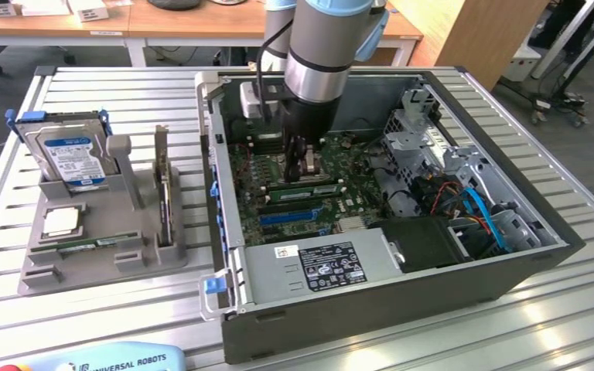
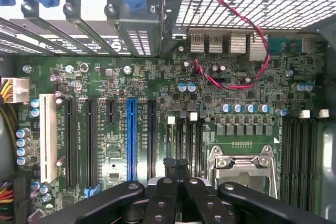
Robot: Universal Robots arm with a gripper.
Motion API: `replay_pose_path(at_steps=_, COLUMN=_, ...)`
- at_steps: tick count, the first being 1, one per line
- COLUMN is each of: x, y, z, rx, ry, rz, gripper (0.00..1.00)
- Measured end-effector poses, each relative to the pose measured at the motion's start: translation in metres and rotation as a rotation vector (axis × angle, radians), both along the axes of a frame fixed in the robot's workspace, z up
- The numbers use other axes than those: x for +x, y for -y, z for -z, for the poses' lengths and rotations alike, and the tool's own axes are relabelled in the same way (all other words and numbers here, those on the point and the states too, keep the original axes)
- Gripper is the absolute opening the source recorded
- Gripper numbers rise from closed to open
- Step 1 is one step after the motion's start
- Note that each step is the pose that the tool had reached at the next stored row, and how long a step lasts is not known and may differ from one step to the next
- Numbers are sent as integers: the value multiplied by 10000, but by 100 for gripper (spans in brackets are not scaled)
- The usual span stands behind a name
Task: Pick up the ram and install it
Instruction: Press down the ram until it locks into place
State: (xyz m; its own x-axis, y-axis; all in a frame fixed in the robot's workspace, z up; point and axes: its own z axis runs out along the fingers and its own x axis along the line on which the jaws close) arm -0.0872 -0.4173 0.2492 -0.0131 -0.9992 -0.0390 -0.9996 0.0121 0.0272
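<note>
Black two-finger gripper (image 2: 178,169), fully closed and holding nothing, hovers above green motherboard (image 2: 157,82) inside the open grey computer case (image 1: 380,309).

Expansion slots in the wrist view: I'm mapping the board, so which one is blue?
The long blue slot, standing between black slots; the white slot sits further off.

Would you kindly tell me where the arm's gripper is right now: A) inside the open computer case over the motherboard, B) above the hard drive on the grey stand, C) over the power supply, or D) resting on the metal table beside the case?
A: the gripper is lowered into the open computer case, just above the green motherboard, well away from the hard drive on the stand.
</note>
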Motion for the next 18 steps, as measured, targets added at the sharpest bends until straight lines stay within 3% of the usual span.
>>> replay_pose_path(at_steps=9, x=9, y=0, z=-8, rx=-2, ry=-2, rz=-3, gripper=10)
replay_pose_path(at_steps=18, x=235, y=0, z=-7, rx=0, ry=0, rz=0, gripper=10)
